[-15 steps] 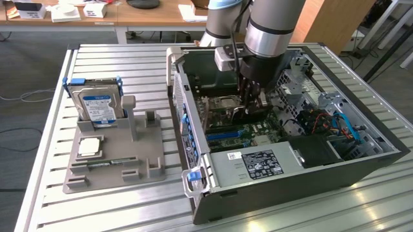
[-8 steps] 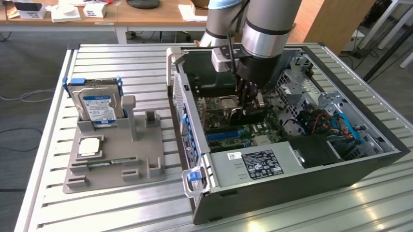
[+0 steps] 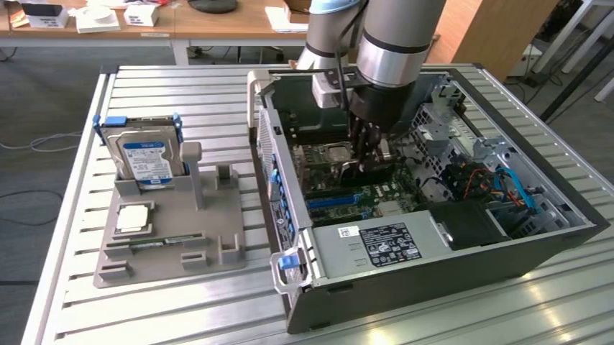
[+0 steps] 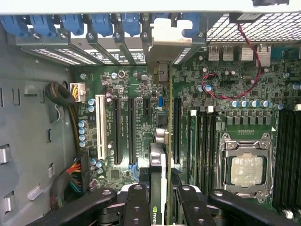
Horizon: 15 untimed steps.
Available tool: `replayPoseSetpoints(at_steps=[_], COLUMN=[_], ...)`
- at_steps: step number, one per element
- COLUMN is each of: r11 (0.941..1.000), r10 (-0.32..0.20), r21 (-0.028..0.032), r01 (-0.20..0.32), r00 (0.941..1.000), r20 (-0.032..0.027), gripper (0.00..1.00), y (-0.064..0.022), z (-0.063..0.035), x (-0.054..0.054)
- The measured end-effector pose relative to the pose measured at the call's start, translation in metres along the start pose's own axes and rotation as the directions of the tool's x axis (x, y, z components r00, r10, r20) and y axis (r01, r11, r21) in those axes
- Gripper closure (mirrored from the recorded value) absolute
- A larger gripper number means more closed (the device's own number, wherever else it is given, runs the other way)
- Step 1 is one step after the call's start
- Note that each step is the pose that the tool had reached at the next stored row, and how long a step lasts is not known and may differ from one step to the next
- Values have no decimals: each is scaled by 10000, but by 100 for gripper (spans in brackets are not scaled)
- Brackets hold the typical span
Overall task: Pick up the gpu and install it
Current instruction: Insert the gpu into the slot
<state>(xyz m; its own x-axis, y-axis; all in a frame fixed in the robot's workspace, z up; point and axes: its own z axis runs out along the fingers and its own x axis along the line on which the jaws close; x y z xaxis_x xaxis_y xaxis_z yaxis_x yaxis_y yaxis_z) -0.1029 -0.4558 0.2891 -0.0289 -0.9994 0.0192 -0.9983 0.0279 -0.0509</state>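
GPU (image 4: 159, 157) stands on edge inside the open computer case (image 3: 422, 280), pinched between the fingers of the robot arm's gripper (image 4: 161, 194), low over the motherboard (image 4: 188, 84) and its expansion slots. A hard drive (image 3: 144, 159) sits upright in a grey holder on the tabletop (image 3: 192, 309) beside the case.

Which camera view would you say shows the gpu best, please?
The wrist view: the gpu stands edge-on between the jaws, over the motherboard slots, its long edge in plain sight. In the exterior view, the arm, down inside the computer case, hides nearly all of it.
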Motion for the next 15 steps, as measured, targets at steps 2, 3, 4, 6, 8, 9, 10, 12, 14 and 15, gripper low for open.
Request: replayPoseSetpoints(at_steps=[2,3,4,6,8,9,10,12,14,15], r11=[10000,10000,10000,10000,10000,10000,10000,10000,10000,10000], r10=[2,1,0,0,2,2,1,0,0,-1], r21=[0,0,0,0,2,2,1,1,1,-1], r01=[-2,-1,0,0,-2,-2,-1,0,0,1], r00=[10000,10000,10000,10000,10000,10000,10000,10000,10000,10000], r20=[-1,-3,-5,-3,-1,-1,-2,-2,-3,-6], gripper=[73,73,73,73,73,73,73,73,73,73], y=[12,13,13,14,29,35,35,40,44,44], z=[4,4,4,5,8,8,8,16,29,31], x=[0,0,0,-1,-2,-3,-3,-2,-2,-2])
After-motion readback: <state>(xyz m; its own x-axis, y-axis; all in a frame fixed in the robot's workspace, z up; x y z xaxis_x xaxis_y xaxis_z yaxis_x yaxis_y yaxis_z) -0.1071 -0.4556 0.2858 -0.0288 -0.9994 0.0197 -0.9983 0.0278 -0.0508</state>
